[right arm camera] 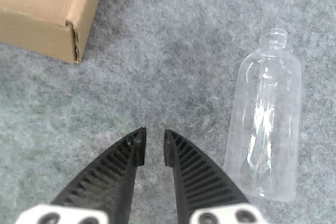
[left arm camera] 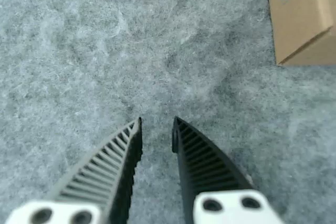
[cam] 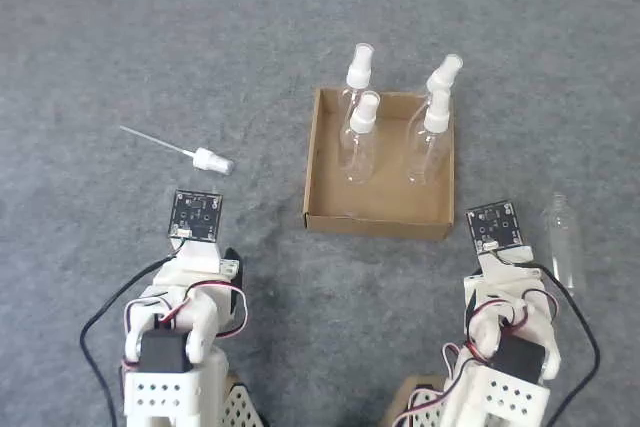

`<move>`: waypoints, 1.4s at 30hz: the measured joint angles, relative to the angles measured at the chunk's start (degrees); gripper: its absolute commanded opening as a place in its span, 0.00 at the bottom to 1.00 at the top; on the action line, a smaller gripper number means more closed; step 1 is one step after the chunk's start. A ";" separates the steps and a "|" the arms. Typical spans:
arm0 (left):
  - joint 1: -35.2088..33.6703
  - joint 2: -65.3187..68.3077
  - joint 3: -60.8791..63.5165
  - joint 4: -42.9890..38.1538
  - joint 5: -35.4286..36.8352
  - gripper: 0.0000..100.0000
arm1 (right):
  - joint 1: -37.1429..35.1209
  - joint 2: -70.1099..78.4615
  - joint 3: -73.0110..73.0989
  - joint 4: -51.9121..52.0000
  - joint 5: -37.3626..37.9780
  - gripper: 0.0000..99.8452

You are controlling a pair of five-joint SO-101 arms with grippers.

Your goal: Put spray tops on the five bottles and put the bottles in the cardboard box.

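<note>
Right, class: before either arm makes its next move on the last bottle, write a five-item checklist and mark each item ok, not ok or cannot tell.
1. Four capped bottles stand inside the cardboard box: ok.
2. Fifth bottle has its top on: not ok; it lies on its side with a bare neck, outside the box.
3. Loose spray top is free to grasp: ok; nothing touches it.
4. Left gripper is empty: ok; its fingers are slightly apart.
5. Right gripper is empty: ok; the fifth bottle lies beside it, untouched.
</note>
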 measured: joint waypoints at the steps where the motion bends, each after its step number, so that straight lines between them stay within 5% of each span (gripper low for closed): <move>1: 0.00 0.00 0.00 0.00 0.00 0.09 | 0.00 0.00 0.00 0.00 0.00 0.03; 42: 0.62 0.00 0.00 0.00 0.00 0.09 | -3.08 0.00 0.00 -2.73 -0.18 0.03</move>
